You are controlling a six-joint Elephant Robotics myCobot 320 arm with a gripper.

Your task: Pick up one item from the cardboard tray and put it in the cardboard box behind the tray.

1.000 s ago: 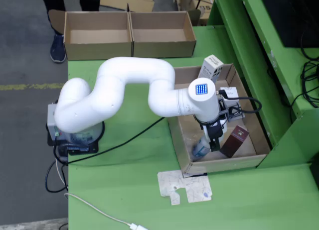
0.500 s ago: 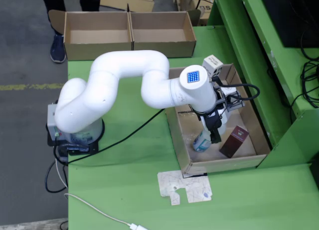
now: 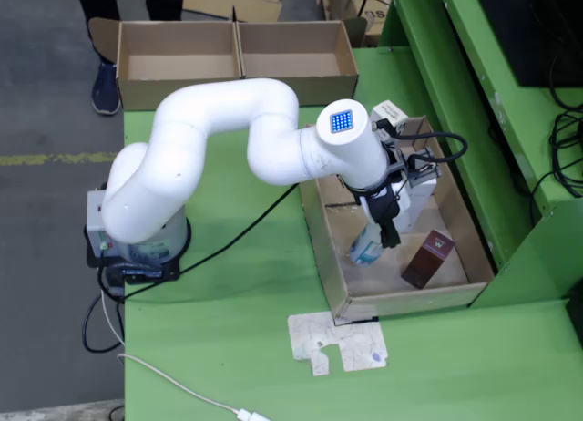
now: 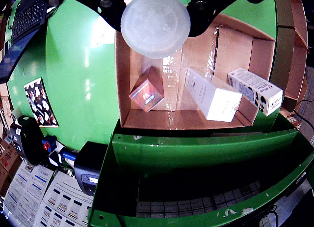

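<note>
One item, a clear bottle, sits pinched in gripper over cardboard tray. Risk: slick plastic slips w/ weak grip, dropping short of cardboard box.

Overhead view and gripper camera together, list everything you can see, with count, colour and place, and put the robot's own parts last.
cardboard tray: one, brown, on the green table, right of the arm
maroon box: one, dark red, tilted inside the tray
white boxes: two, one in the tray, one on its rim
clear disc-topped item: one, translucent, at the gripper
cardboard box: one, brown, two compartments, table's far edge
flat cardboard scrap: one, pale, near the tray
cables: black and white, by the base
arm: one, white
gripper: one, black, over the tray
</note>
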